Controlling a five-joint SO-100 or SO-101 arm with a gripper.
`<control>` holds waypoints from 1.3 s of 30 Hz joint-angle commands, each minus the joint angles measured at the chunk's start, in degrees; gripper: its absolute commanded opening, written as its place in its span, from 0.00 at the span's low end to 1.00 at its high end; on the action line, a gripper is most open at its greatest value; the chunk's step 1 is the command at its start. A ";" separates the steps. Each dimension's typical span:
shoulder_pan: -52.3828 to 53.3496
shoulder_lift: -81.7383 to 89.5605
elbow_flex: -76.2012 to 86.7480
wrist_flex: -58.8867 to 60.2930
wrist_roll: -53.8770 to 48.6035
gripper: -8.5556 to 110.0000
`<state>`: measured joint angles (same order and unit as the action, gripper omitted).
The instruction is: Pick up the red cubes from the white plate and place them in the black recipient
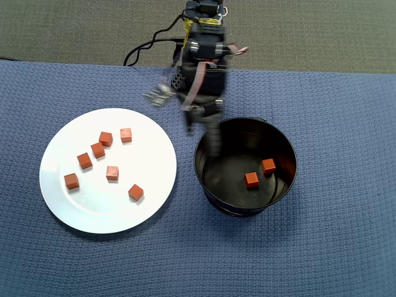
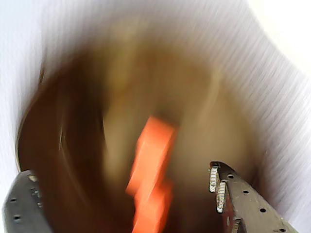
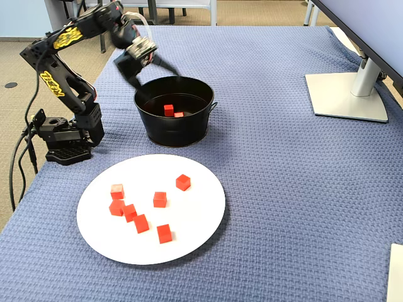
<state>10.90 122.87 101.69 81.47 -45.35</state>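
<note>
Spread wide and empty, the gripper [image 2: 129, 187] hangs over the black recipient [image 3: 173, 129], where two red cubes [image 1: 259, 173] lie on the floor. Seven more sit on the white plate [image 3: 201, 217] just beside it. A monitor stand [image 3: 346, 94] is on the blue cloth [image 3: 283, 207], well apart.

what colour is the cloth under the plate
Blue, with a woven waffle-like texture; the cloth shows best in the fixed view.

Yellow arm [image 3: 63, 38] markings, seemingly unreadable.
</note>
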 commanded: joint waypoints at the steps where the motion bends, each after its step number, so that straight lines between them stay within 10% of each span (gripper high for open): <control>1: 19.07 -1.49 3.69 -7.65 -8.09 0.33; 11: 32.26 -19.86 13.01 -21.88 -3.69 0.38; 27: 34.10 -16.00 11.95 -11.95 -1.05 0.33; 39: 42.89 -15.82 18.37 -17.75 -26.28 0.32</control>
<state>50.27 105.91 120.41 66.53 -63.54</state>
